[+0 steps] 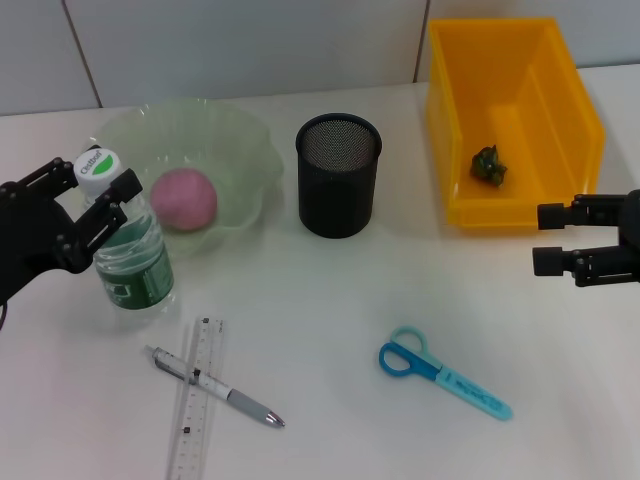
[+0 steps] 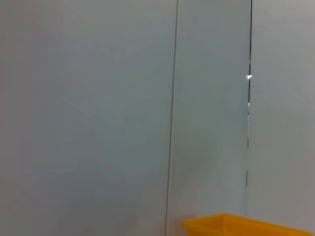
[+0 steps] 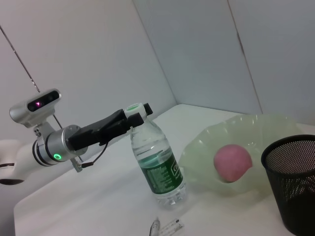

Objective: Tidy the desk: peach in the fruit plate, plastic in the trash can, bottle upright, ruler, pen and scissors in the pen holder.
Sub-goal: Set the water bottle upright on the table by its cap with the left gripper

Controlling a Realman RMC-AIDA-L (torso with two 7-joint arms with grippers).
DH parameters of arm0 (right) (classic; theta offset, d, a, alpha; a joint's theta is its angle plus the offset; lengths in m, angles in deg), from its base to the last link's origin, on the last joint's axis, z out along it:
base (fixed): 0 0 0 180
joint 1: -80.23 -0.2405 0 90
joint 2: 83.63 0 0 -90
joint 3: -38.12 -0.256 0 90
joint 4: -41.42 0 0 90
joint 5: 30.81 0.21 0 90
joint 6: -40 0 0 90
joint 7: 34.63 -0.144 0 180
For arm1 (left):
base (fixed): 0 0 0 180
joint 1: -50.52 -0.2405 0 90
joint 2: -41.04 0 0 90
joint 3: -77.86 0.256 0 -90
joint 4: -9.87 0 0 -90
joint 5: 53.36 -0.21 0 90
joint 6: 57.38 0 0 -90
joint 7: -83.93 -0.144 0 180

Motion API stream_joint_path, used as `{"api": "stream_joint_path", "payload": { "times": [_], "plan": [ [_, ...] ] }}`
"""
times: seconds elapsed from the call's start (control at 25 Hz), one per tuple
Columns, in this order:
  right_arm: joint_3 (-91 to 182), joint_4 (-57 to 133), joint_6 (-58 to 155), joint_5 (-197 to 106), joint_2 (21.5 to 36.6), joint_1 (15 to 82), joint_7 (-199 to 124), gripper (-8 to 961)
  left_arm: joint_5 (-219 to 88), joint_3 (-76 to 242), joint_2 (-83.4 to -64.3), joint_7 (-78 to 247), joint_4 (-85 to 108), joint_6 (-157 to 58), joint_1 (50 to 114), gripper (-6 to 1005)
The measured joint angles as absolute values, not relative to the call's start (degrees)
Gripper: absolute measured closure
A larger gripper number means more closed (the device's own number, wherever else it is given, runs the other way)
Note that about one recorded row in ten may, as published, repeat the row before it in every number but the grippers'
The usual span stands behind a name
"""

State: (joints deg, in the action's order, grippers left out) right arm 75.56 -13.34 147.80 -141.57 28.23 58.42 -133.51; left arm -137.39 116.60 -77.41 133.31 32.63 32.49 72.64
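Desk (image 1: 330, 300): left pincer (image 1: 98, 197) around bottle (image 1: 130, 255)

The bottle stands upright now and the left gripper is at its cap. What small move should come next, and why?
Probably the left gripper should open and draw back from the water bottle: it stands upright beside the fruit plate, so that step looks done. The ruler, pen and scissors still lie on the desk.
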Motion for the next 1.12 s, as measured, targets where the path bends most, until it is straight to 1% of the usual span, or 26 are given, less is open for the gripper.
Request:
{"api": "stream_joint_path", "payload": {
  "times": [1.12],
  "plan": [
    [75.56,-13.03,147.12,-142.35,28.16,57.99,-133.6,144,-137.44,116.49,-77.52,131.21,30.34,30.52,72.58,534]
  ]
}}
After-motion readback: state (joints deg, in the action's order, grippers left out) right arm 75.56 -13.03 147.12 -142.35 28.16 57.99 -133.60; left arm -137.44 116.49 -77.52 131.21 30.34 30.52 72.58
